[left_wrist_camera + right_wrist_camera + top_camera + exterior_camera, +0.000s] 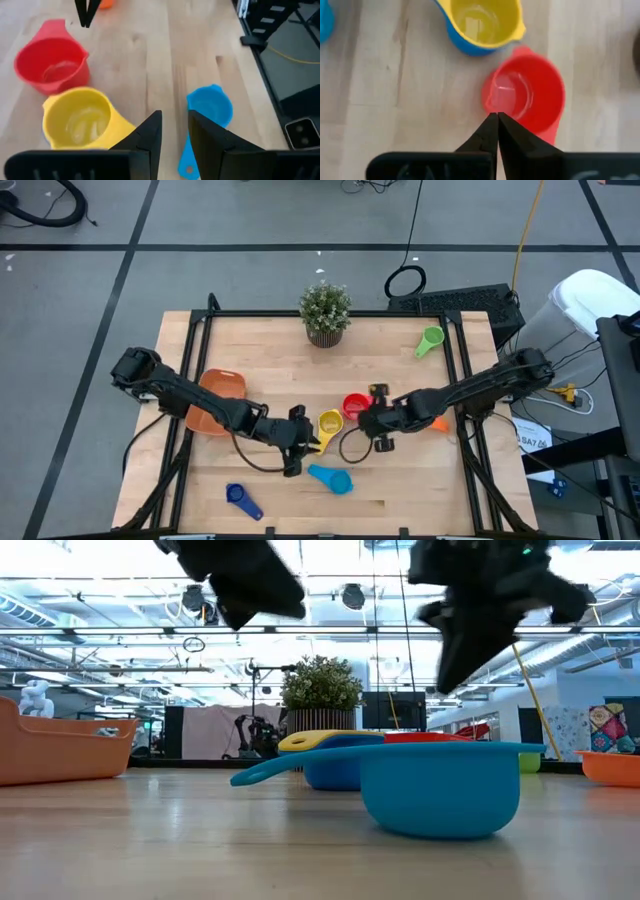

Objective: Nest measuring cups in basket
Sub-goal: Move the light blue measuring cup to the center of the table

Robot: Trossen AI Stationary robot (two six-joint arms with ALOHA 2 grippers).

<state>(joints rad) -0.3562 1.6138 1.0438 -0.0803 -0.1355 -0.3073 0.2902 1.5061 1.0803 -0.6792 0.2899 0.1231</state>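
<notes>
Two tools: left (174,131) slightly spread beside yellow cup (77,117), right (497,131) pressed together over red cup (527,95).

I see glossy, smooth plastic on the red cup (527,97) and yellow cup (482,20); the table (150,65) is pale, matt, grained wood.

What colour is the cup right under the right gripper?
Red. The cup shows best in the right wrist view, just past the right gripper.
</notes>
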